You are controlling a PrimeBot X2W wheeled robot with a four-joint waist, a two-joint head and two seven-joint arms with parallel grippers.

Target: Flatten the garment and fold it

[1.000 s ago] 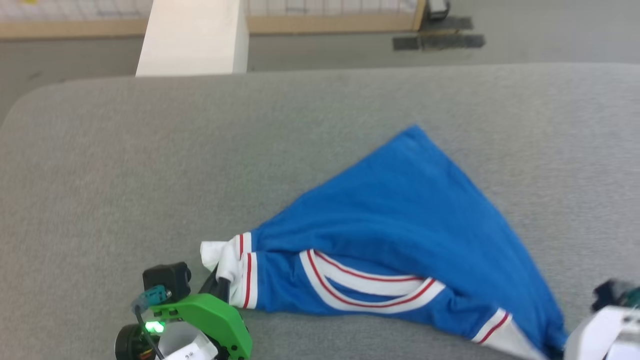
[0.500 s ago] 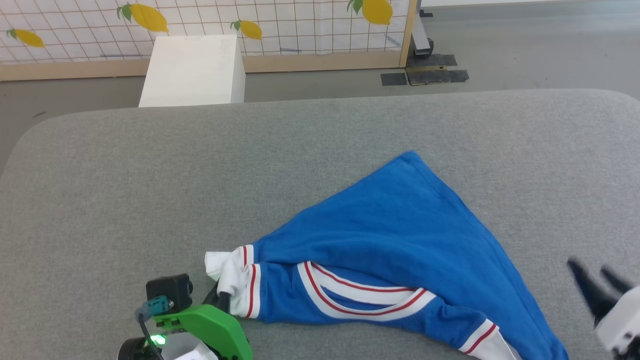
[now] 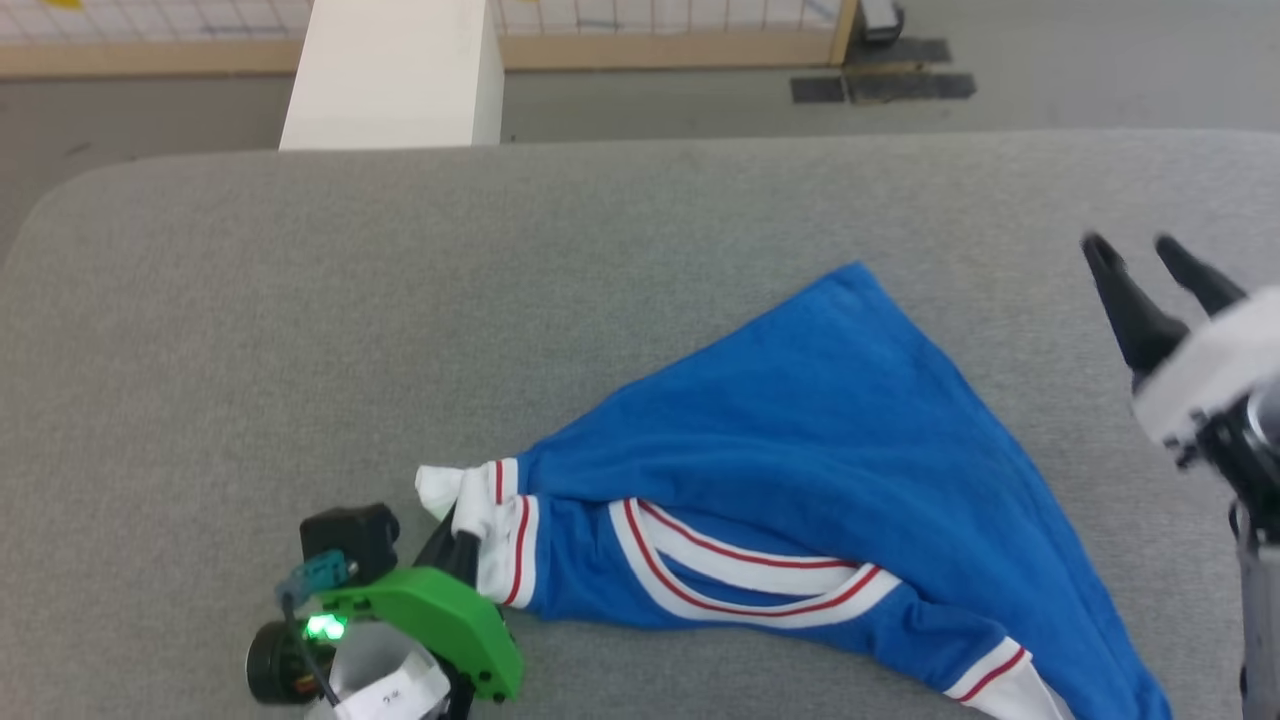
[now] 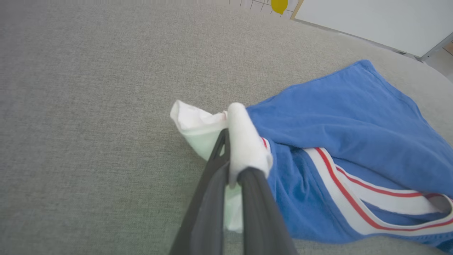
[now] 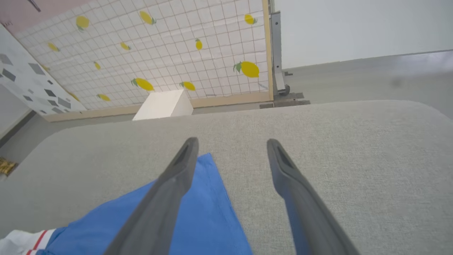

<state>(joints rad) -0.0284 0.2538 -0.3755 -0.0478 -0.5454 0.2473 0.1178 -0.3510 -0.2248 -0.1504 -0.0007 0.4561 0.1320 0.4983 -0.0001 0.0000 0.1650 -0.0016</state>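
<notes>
Garment: a royal-blue jersey T-shirt point(image 3: 800, 470) of smooth, soft knit lies on the near right part of the desk, gathered into a rough triangle whose tip points to the far side.
Trim: a white rib band with thin red stripes point(image 3: 740, 580) curves along the near edge of the blue cloth; the same striping edges both sleeves.
Sleeves: both are blue with white ends; one is bunched at the shirt's left end point(image 4: 198, 124), the other lies at the near right corner point(image 3: 1005, 680).
Left pincer point(image 3: 462, 535): its two long dark fingers are pressed together on the bunched white sleeve end, and the cloth wraps over one finger point(image 4: 254, 198) in the left wrist view.
Right pincer point(image 3: 1132, 248): spread wide and holding nothing, it hangs above the bare desk to the right of the shirt, apart from it.
Desk point(image 3: 300, 300): it is covered in grey woven fabric with a fine grain, and has rounded corners.
Wrist housing: a glossy green plastic shell point(image 3: 440, 620) carries a lit green light point(image 3: 322, 628).
Label: a white tag point(image 3: 385, 695) below the shell bears dark print too small to read.
Box: a plain white block point(image 3: 395, 75) stands on the floor beyond the far edge.
Partition: a white grid-patterned panel with yellow lemons point(image 5: 159, 53) sits in a wood frame.
Floor: smooth grey point(image 3: 1100, 60).
</notes>
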